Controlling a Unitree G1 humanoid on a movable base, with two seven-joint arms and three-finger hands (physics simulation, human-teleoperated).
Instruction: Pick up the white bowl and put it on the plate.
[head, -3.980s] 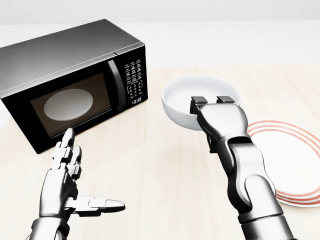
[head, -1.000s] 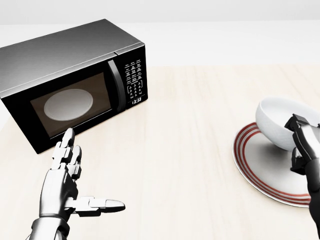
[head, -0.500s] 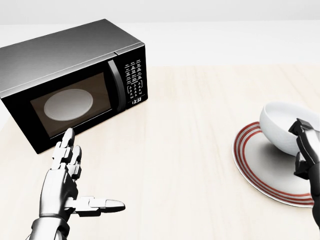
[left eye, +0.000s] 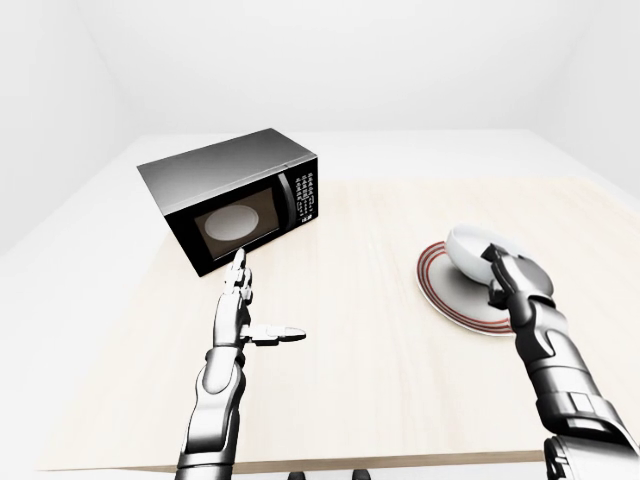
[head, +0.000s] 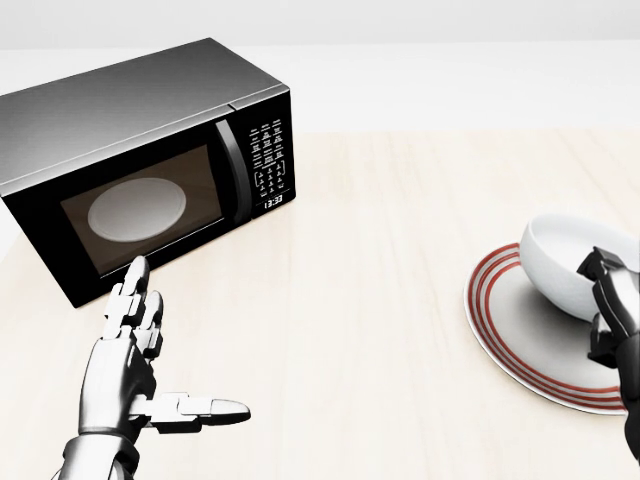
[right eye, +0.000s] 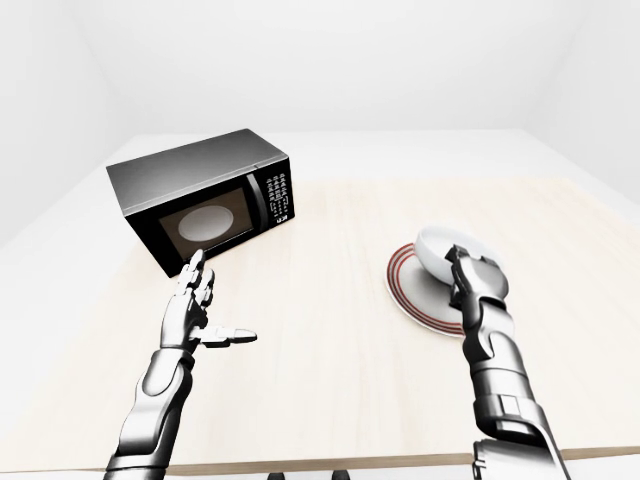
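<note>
Pale wood-grain tabletop (left eye: 370, 330) in a plain white room. Boxy glossy black microwave (head: 130, 160) sat at head-view left. Round red-ringed white plate (head: 525, 345) carried the smooth white bowl (head: 565, 265), tilted. Right hand (head: 612, 305) gripped the bowl's rim. Left hand (head: 135, 370) hovered, fingers straight, thumb out, holding nothing.

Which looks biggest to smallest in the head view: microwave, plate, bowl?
1. Microwave, by far the largest.
2. Plate, cut off at the view's right edge.
3. White bowl, partly hidden by the right hand and its fingers.

All apparent size only.
</note>
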